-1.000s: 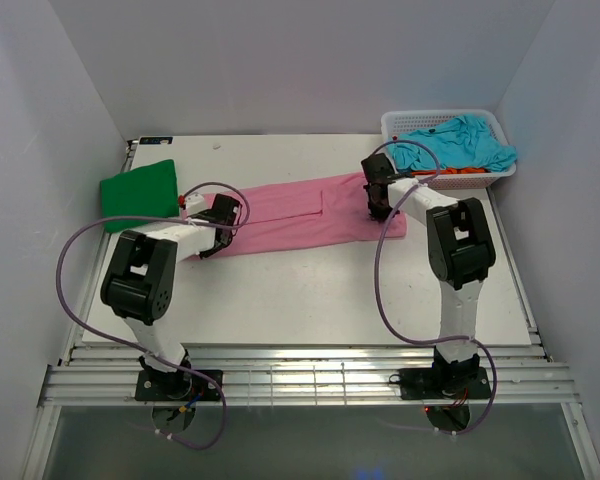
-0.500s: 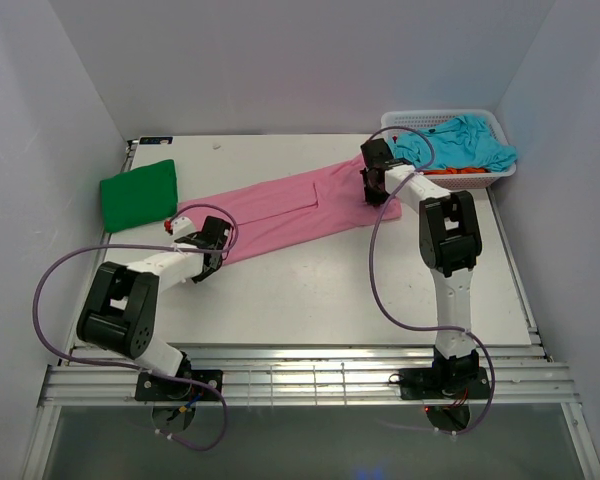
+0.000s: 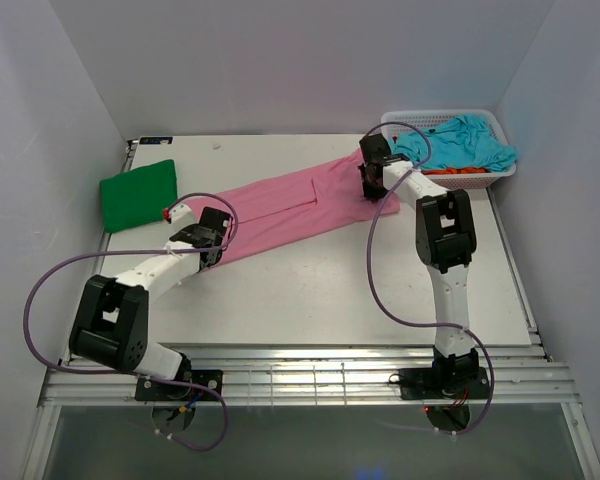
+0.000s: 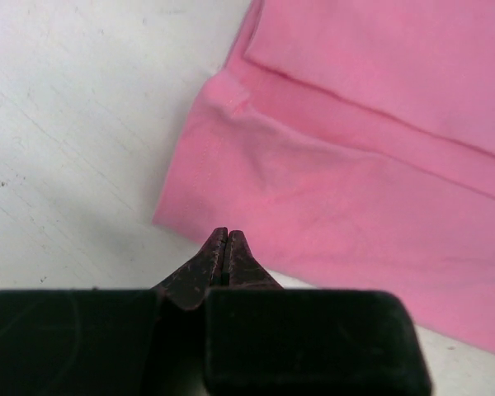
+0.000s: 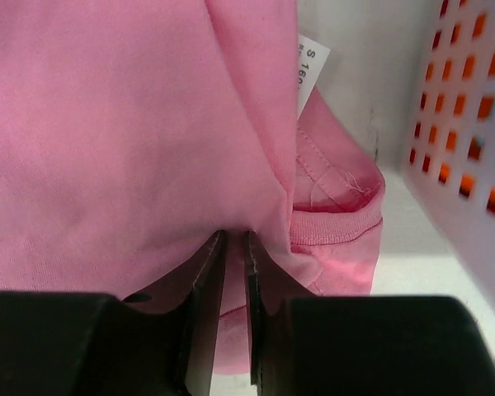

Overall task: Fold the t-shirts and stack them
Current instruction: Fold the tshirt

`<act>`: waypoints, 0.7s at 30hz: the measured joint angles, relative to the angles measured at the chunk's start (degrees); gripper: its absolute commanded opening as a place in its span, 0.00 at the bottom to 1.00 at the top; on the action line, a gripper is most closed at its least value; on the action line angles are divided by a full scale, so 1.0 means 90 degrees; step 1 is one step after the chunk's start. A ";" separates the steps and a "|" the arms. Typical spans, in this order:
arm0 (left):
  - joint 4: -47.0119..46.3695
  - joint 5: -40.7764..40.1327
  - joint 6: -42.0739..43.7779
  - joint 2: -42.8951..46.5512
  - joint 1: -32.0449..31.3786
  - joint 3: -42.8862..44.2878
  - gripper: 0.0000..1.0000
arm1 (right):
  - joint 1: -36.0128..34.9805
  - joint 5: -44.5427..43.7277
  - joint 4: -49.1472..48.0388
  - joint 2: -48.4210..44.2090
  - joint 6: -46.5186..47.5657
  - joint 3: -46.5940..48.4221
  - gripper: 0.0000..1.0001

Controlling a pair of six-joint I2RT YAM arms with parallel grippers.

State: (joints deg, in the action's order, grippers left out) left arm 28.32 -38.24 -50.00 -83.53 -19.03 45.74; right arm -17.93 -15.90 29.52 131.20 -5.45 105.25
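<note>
Pink t-shirt's right end has shifted toward the basket.

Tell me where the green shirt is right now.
In the top view, the green shirt lies folded on the far left of the table, close to the left wall. Its nearest neighbour is the pink shirt, just to its right.

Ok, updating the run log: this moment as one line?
pink cloth t-shirt: stretched flat | left hand: shut above its hem | right hand: shut on its collar end | green folded t-shirt: far left
</note>
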 measured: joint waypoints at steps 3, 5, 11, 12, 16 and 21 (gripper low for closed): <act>-0.0010 -0.0134 0.0068 0.0216 -0.0024 0.0206 0.00 | 0.0041 0.0075 0.0146 0.0347 0.0012 0.0593 0.22; -0.0007 -0.0291 0.0129 0.0199 -0.0027 0.0403 0.00 | 0.0083 0.0168 0.0231 0.0566 0.0012 0.0967 0.23; -0.0049 -0.0653 0.0379 -0.0974 -0.0024 0.1287 0.00 | 0.0165 0.0471 0.0435 0.0833 0.0007 0.1460 0.24; -0.0046 -0.0670 0.0413 -0.1287 -0.0024 0.1426 0.00 | 0.0177 0.0508 0.0454 0.0869 0.0007 0.1525 0.24; 0.0027 -0.0682 0.0505 -0.2344 -0.0024 0.1688 0.00 | 0.0221 0.0651 0.0498 0.0976 0.0007 0.1719 0.25; 0.0177 -0.0981 0.0532 -0.2606 -0.0066 0.1853 0.00 | 0.0267 0.0809 0.0529 0.1020 0.0005 0.1809 0.25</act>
State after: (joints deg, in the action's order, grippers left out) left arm 29.91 -47.07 -45.21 -106.98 -19.62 62.41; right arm -15.53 -8.62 34.28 140.38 -5.41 121.54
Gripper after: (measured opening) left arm 0.042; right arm 0.245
